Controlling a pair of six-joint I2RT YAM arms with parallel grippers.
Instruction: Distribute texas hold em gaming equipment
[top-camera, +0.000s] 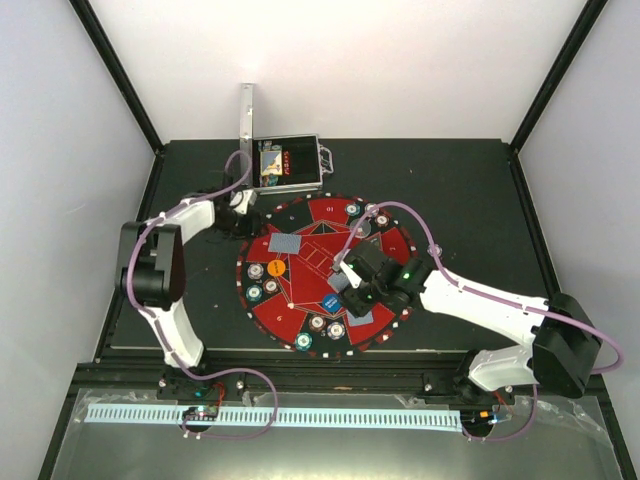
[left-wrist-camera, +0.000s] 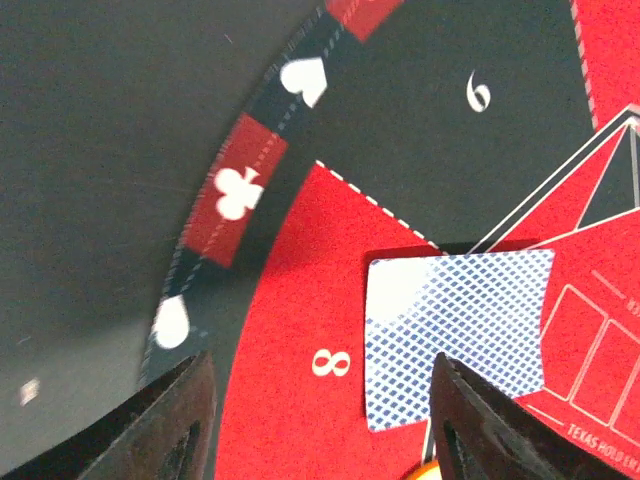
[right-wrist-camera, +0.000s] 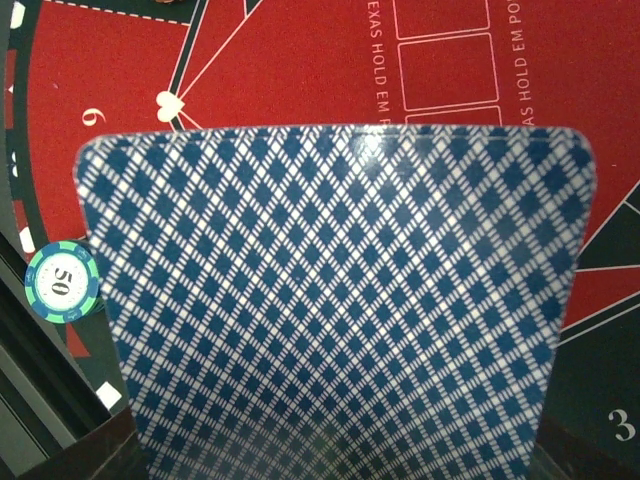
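card (right-wrist-camera: 330, 300) pinched in right claw (top-camera: 350, 280), arm stretched over mat (top-camera: 310, 215) | left claw (left-wrist-camera: 318, 380) parted, empty

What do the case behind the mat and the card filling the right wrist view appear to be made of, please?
The case: likely metal, judging by its silvery, shiny frame. The card: probably coated paper or plastic, smooth, with a faint sheen over its printed blue diamonds.

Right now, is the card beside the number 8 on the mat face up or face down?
Face down: the card lies flat on the mat, showing only its blue diamond-patterned back.
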